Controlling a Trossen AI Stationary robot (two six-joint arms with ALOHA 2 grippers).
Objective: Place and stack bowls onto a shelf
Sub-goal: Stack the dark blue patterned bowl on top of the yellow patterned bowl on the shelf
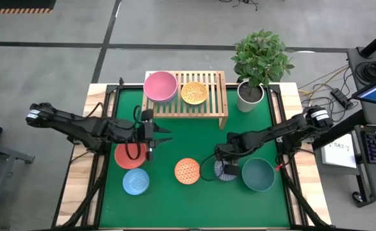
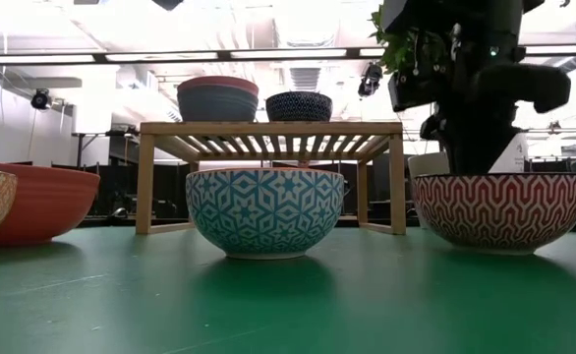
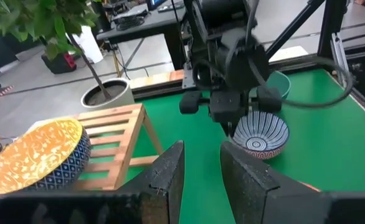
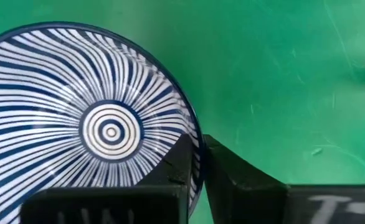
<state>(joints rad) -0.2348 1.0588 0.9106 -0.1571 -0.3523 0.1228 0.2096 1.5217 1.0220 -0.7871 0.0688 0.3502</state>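
The light-wood shelf (image 1: 215, 106) stands at the far side and carries a pink bowl (image 1: 160, 86) and a yellow patterned bowl (image 1: 194, 93) side by side. On the green mat rest a red bowl (image 1: 125, 157), a light blue bowl (image 1: 136, 181), an orange patterned bowl (image 1: 188, 171), a blue-striped bowl (image 4: 101, 124) and a dark teal bowl (image 1: 258, 174). My right gripper (image 4: 199, 171) is shut on the striped bowl. My left gripper (image 1: 165, 135) hangs open over the mat near the red bowl and holds nothing. My right gripper holds the blue-striped bowl by its rim (image 4: 197, 146), one finger (image 4: 179, 168) inside the bowl and one (image 4: 232, 177) outside. The fingers come from above, pointing down. The bowl (image 2: 499, 209) stands upright with its base on the mat.
A white pot (image 1: 250, 95) with a leafy plant stands at the shelf's right end. The bowls crowd the near half of the mat; open mat (image 1: 194, 141) lies between them and the shelf. Wooden table borders (image 1: 79, 173) frame the mat.
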